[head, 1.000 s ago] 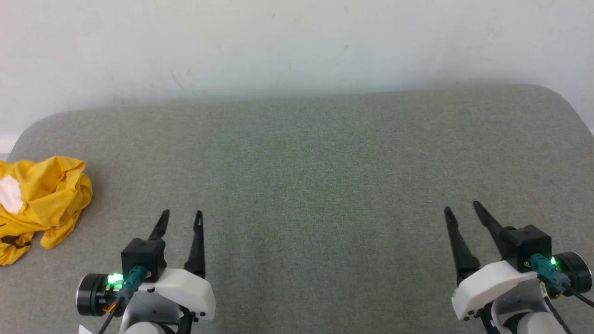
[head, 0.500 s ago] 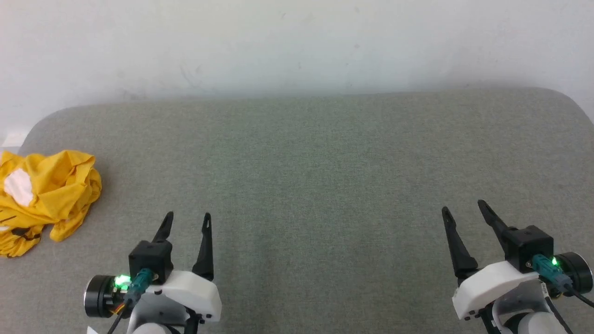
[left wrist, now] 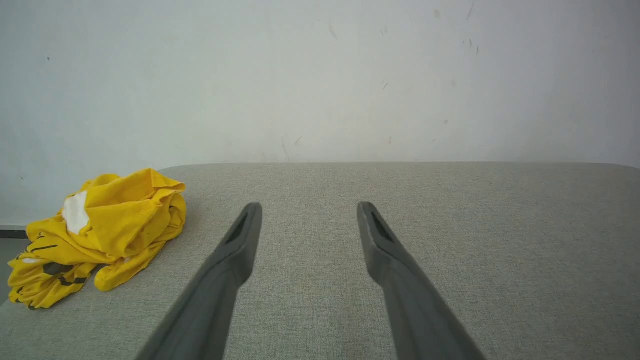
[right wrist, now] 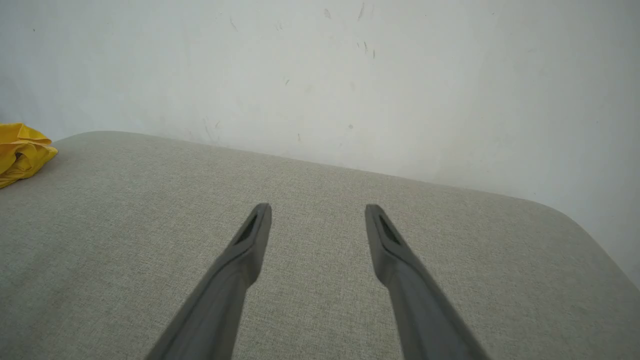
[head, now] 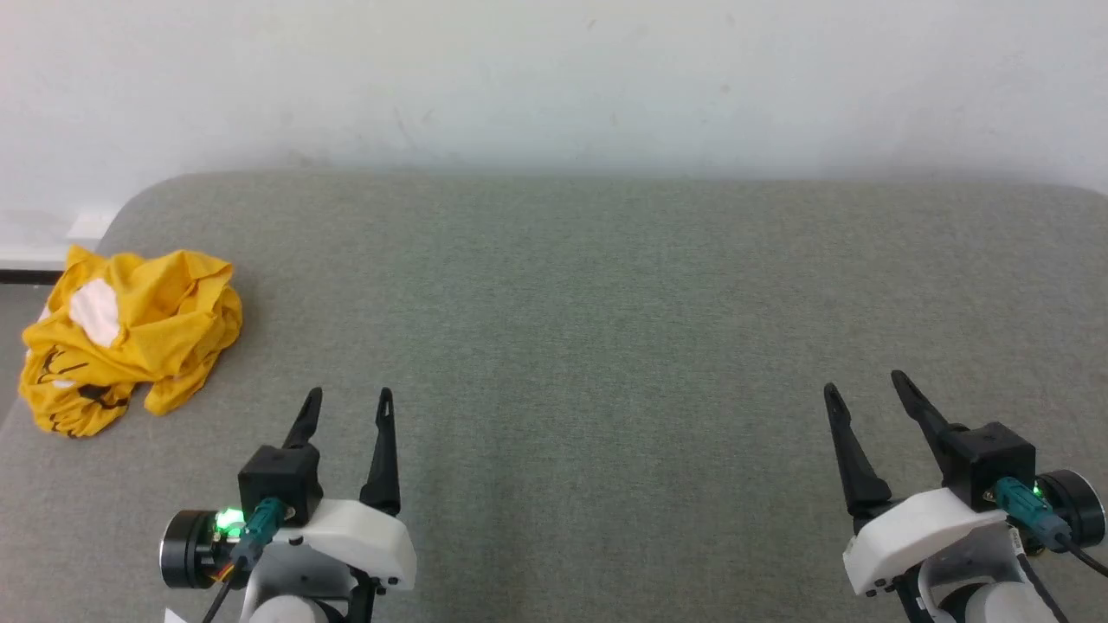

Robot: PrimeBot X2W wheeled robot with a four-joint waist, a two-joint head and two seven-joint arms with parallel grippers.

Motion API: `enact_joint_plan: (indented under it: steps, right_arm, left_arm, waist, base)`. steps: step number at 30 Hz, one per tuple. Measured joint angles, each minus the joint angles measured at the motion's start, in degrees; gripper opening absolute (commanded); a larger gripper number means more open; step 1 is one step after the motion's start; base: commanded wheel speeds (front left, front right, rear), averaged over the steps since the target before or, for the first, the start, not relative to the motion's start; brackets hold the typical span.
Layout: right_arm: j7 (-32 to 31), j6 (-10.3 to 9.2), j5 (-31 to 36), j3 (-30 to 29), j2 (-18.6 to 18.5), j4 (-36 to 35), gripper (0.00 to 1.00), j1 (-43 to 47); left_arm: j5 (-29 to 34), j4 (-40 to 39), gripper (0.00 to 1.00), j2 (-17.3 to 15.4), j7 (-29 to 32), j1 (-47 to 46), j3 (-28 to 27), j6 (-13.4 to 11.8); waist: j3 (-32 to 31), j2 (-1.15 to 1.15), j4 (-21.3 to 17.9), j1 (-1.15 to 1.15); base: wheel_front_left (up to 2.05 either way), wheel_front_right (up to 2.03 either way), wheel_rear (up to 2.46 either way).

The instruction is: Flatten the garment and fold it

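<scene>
**Grey-green woven fabric pad [head: 606, 303], shirt unfolded at its edge**

Grey-green cloth covers the whole work surface, which has rounded far corners and meets a scuffed white plaster wall [head: 554, 78] at 12 o'clock.

The garment [head: 130, 337], a small mustard-yellow soft T-shirt, lies crumpled in a loose heap at 9 o'clock on the pad, right at its left edge. A white patch [head: 93, 311] shows on top of the heap, and black line marks [head: 78, 394] run across its lower folds. In the left wrist view the garment [left wrist: 105, 235] sits at 9 o'clock, bunched and resting on the pad. In the right wrist view only a yellow corner of it [right wrist: 20, 150] shows, at 9 o'clock.

The left gripper [head: 348, 396] is at 7 o'clock in the head view, its two long dark fingers spread apart with nothing between them. The garment lies at about 10 o'clock from it, apart from the fingers. Its own camera shows the same gap [left wrist: 308, 206] over bare cloth.

The right gripper [head: 864, 383] is at 5 o'clock, fingers likewise spread and empty [right wrist: 317, 206], well apart from the garment.
</scene>
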State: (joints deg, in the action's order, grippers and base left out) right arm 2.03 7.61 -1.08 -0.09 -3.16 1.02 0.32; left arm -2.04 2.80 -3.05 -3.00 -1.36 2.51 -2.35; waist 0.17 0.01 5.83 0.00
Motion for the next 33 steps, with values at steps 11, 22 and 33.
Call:
enact_joint_plan:
  steps: [11, 22, 33]
  right_arm:
    - [0.7, 0.0, -0.3, 0.2, 0.0, 0.3, 1.0, -0.1]
    - [1.6, 0.0, -1.0, 0.3, 0.0, 0.8, 1.0, -0.3]
    - [2.6, 0.0, -1.5, 0.5, 0.0, 1.2, 1.0, -0.4]
  left_arm:
    - [-0.5, 0.7, 1.0, 0.0, -1.2, -0.2, 0.5, -1.3]
    - [-1.0, 1.4, 1.0, 0.0, -2.6, -0.2, 0.8, -2.3]
    - [-1.4, 2.3, 1.0, -0.1, -3.7, -0.4, 0.9, -3.3]
  waist:
    - [0.1, 0.0, 4.4, 0.0]
    - [0.0, 0.0, 8.7, 0.0]
    - [-0.1, 0.0, 12.3, 0.0]
  base:
    - [0.0, 0.0, 0.0]
    - [0.0, 0.0, 0.0]
    - [0.0, 0.0, 0.0]
